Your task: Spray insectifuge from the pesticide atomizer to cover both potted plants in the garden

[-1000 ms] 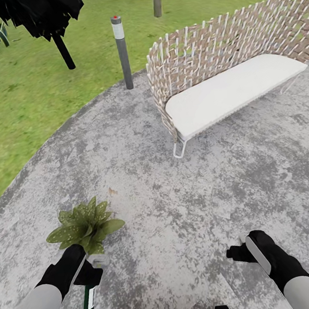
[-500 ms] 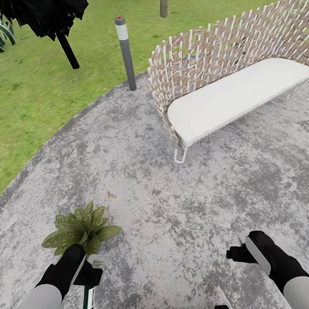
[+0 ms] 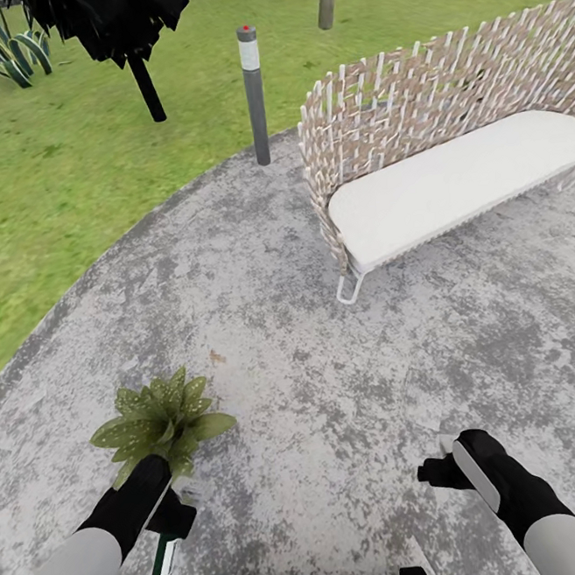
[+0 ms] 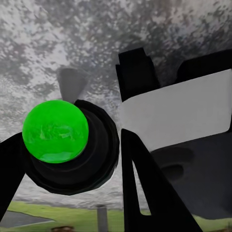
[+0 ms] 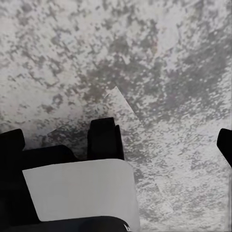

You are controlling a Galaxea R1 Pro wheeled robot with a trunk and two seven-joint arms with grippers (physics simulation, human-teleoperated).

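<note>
- View swung left a bit; bench (image 3: 453,184) slid right.
- Left gripper (image 3: 169,519) clamped on atomizer (image 3: 161,565), lower left, by the plant (image 3: 162,419), ready for spraying.
- Right gripper (image 3: 445,466): can't tell.

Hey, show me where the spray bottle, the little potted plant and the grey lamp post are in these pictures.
pesticide atomizer (image 3: 161,563), head view, on its dark green body below the left gripper.
potted plant (image 3: 162,417), head view, on the middle of its speckled leaves.
bollard lamp (image 3: 256,106), head view, on its grey shaft.
</note>
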